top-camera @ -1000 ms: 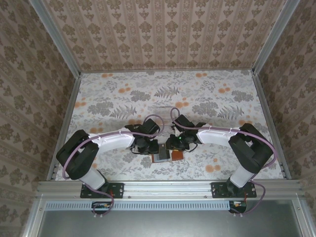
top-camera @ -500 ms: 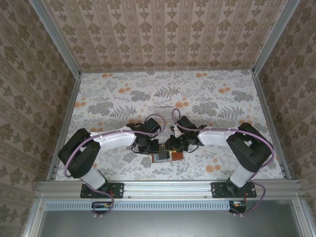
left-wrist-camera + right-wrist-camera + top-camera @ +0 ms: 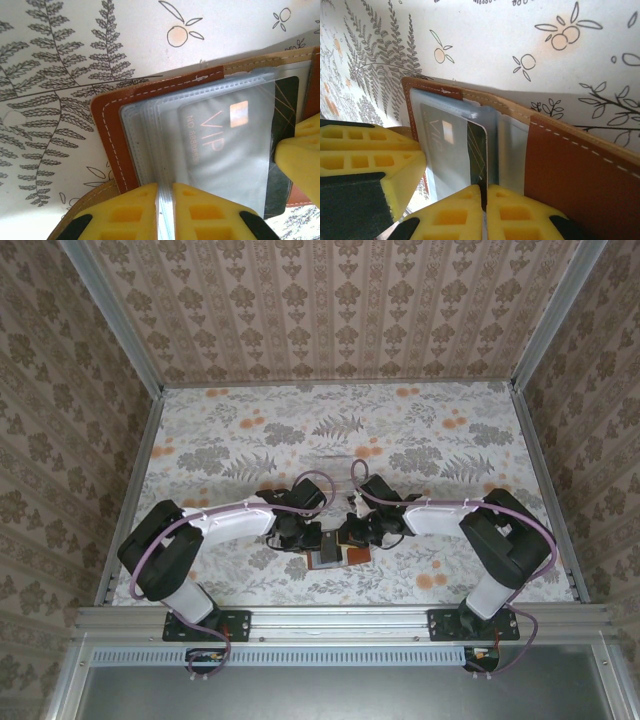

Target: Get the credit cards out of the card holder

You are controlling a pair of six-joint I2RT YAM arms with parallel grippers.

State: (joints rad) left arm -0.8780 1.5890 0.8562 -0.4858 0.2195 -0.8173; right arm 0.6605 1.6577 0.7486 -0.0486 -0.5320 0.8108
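Observation:
The card holder (image 3: 336, 559) lies open on the table near the front edge, its reddish-brown leather (image 3: 112, 140) framing clear plastic sleeves. A silvery VIP credit card (image 3: 220, 140) sits inside a sleeve. My left gripper (image 3: 165, 187) is shut on the edges of the sleeves. My right gripper (image 3: 484, 189) is shut on the dark end of this card (image 3: 477, 150), which sticks partly out of its sleeve. Seen from above, the left gripper (image 3: 305, 539) and right gripper (image 3: 351, 537) meet over the holder.
The floral tablecloth (image 3: 250, 440) stretches back to patterned walls on three sides. A metal rail (image 3: 340, 618) runs along the near edge in front of the holder. One of the left gripper's yellow fingers (image 3: 370, 150) stands close beside the right gripper.
Both arms have shifted only slightly over the holder; the right gripper has edged a little toward the right. The left grip looks much the same, but the right gripper has closed on the card.

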